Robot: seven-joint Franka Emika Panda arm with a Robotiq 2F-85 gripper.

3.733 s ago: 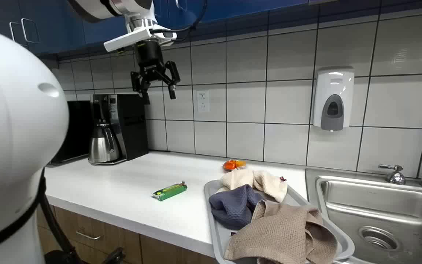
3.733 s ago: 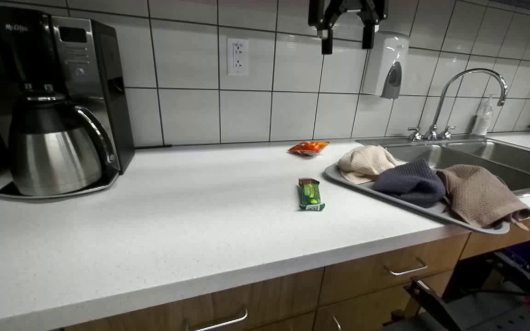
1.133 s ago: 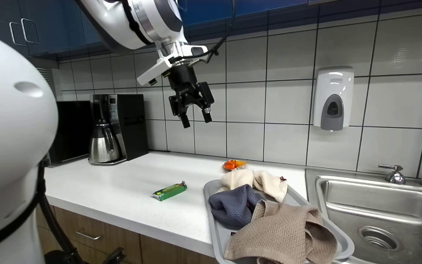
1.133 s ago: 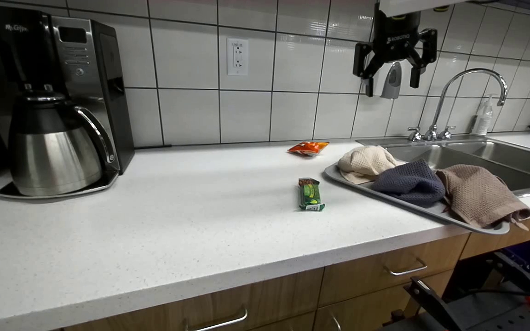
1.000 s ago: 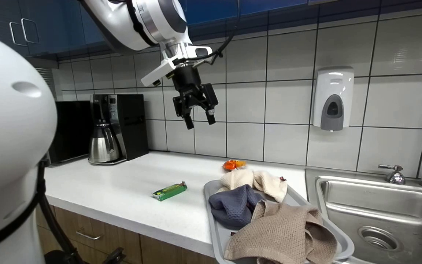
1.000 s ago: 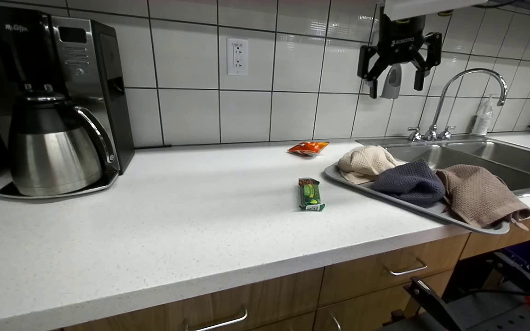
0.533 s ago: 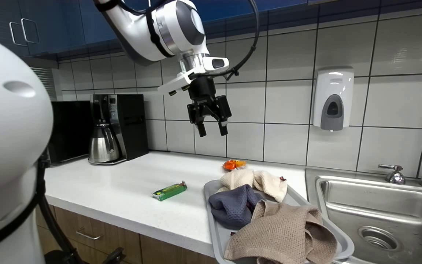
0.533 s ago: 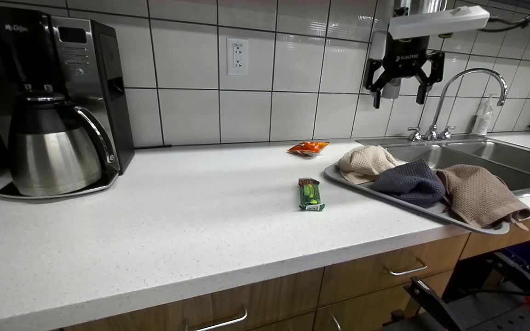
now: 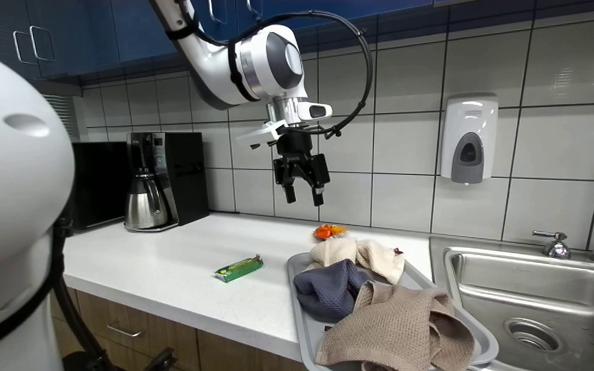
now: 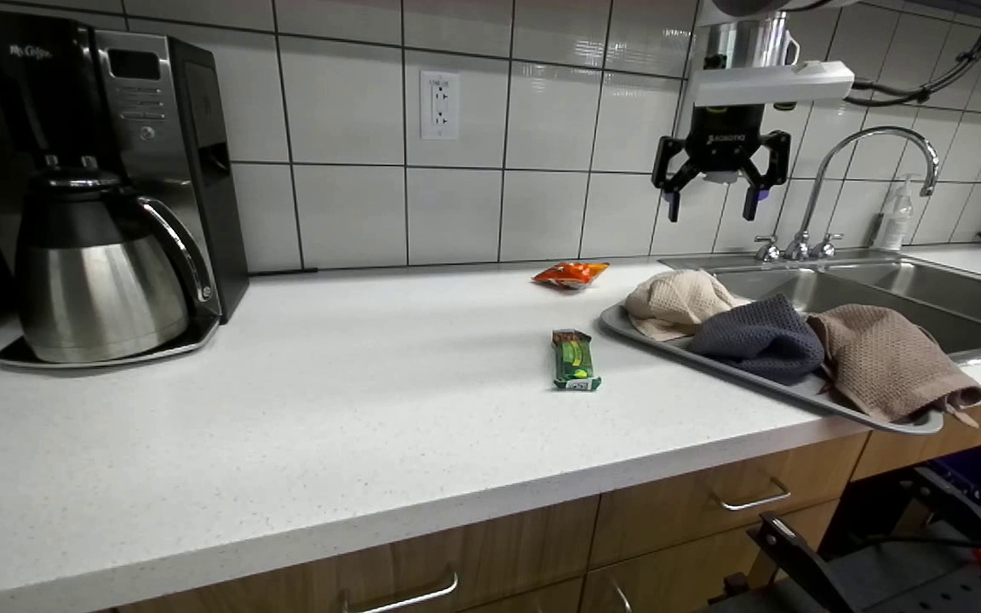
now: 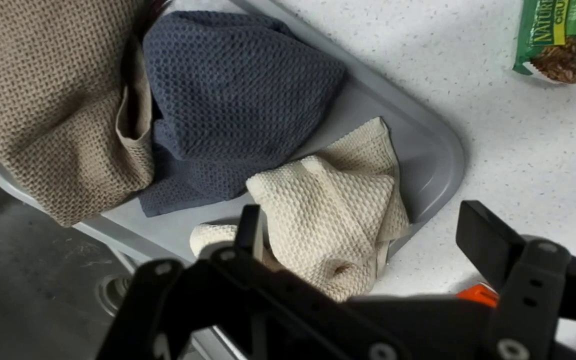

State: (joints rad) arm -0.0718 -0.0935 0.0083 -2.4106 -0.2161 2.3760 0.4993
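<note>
My gripper (image 9: 304, 200) is open with nothing between its fingers. It hangs above the counter and the back end of the grey tray (image 9: 421, 278); it also shows in an exterior view (image 10: 712, 213). In the wrist view the cream cloth (image 11: 328, 215) lies below, between the fingers (image 11: 488, 240) in the picture. On the tray, a dark blue cloth (image 11: 238, 90) lies beside the cream one, and a brown cloth (image 11: 58, 110) lies beyond that. An orange packet (image 10: 571, 274) lies behind the tray, mostly hidden in the wrist view. A green bar (image 10: 574, 362) lies on the counter.
A coffee maker with a steel carafe (image 10: 103, 281) stands on the white counter (image 10: 329, 409). A steel sink (image 9: 529, 293) with a tap (image 10: 865, 136) adjoins the tray. A soap dispenser (image 9: 469, 139) is on the tiled wall. Blue cabinets (image 9: 328, 10) hang overhead.
My gripper has come down and moved towards the tray, staying open. In the last half second it has lowered a little more. The cloths, the bar and the packet have not moved.
</note>
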